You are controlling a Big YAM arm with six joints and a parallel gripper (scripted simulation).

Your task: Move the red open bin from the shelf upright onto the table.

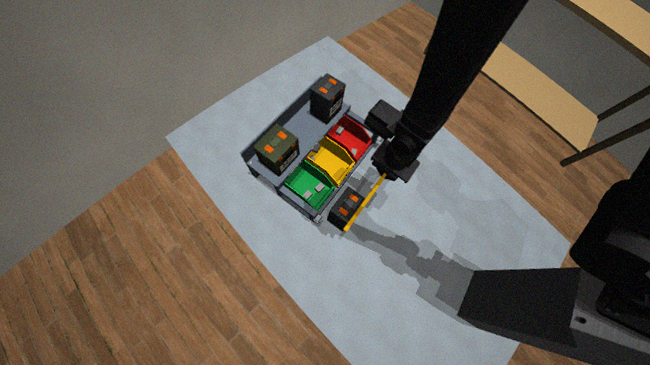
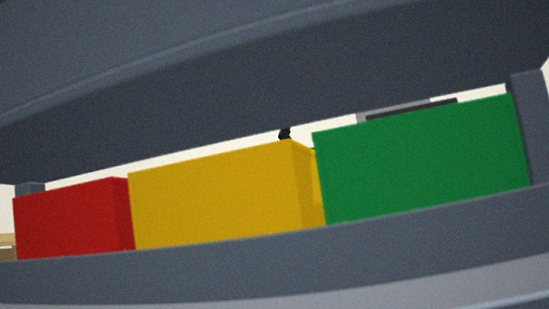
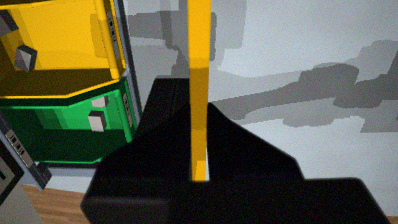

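The red open bin (image 1: 350, 136) sits on the grey shelf unit (image 1: 299, 146), at the far end of a row with a yellow bin (image 1: 330, 161) and a green bin (image 1: 310, 183). The exterior view shows the red bin (image 2: 72, 219) behind the shelf lip, left of the yellow bin (image 2: 224, 195) and the green bin (image 2: 418, 157). My gripper (image 1: 385, 174) hovers beside the shelf front, just right of the red and yellow bins. It is shut on a thin yellow bar (image 1: 363, 202), which in the wrist view (image 3: 199, 100) runs out from between the fingers over the mat.
Dark boxes with orange marks stand on the shelf top (image 1: 326, 96) (image 1: 276, 148), and one stands on the mat beside the green bin (image 1: 347, 207), under the yellow bar. The robot base (image 1: 574, 315) is at the right. A wooden bench (image 1: 543, 95) stands behind.
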